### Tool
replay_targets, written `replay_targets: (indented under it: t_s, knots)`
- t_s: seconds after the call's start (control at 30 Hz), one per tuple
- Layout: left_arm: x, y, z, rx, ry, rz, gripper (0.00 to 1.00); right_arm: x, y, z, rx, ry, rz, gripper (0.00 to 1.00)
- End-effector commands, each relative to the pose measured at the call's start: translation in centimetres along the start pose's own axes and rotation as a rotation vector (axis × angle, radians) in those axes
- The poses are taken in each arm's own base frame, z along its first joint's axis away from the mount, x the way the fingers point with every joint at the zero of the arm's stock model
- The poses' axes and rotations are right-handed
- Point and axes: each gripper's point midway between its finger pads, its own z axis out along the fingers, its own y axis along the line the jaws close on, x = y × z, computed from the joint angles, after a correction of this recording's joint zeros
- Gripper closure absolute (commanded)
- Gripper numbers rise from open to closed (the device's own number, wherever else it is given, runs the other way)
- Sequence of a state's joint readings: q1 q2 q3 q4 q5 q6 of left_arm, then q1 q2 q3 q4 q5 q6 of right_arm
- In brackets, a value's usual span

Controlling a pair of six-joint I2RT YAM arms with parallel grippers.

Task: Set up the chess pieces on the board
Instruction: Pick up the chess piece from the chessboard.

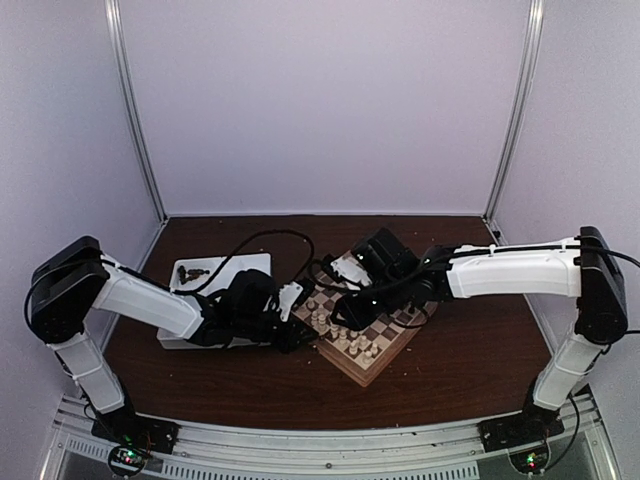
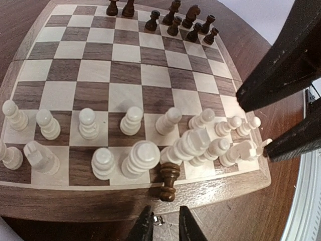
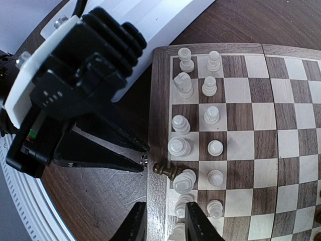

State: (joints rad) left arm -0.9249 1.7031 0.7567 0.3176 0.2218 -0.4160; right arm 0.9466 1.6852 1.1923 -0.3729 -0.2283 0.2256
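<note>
The board (image 1: 372, 368) lies at the table's centre. Cream figures fill its two rows nearest my left gripper. One dark chess piece (image 2: 169, 181) lies on its side across the board's rim (image 2: 75, 203), its head against a cream figure; it also shows in the right wrist view (image 3: 168, 170). Several dark pieces (image 2: 175, 20) stand at the far side. My left gripper (image 2: 164, 227) is open and empty, just off the rim, a little short of the fallen piece. My right gripper (image 3: 165, 223) is open and empty, hovering over the same rim beside that piece.
A white tray (image 1: 240, 268) with a few dark pieces (image 1: 190, 270) sits left of the board. The left gripper's black fingers (image 3: 120, 150) point at the rim in the right wrist view. The right gripper's dark fingers (image 2: 281, 75) loom at right in the left wrist view.
</note>
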Motion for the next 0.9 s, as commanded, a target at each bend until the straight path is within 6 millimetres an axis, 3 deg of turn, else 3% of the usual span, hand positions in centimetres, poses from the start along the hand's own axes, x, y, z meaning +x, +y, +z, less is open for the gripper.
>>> replay_targets:
  t_s: [0.0, 0.87]
  knots:
    - [-1.8, -1.0, 0.7, 0.029, -0.055, 0.050, 0.81, -0.9, -0.4, 0.2, 0.011, -0.012, 0.020, 0.71]
    - [-1.1, -1.0, 2.0, 0.052, -0.059, 0.047, 0.80, -1.3, -1.2, 1.7, -0.027, -0.030, 0.067, 0.75]
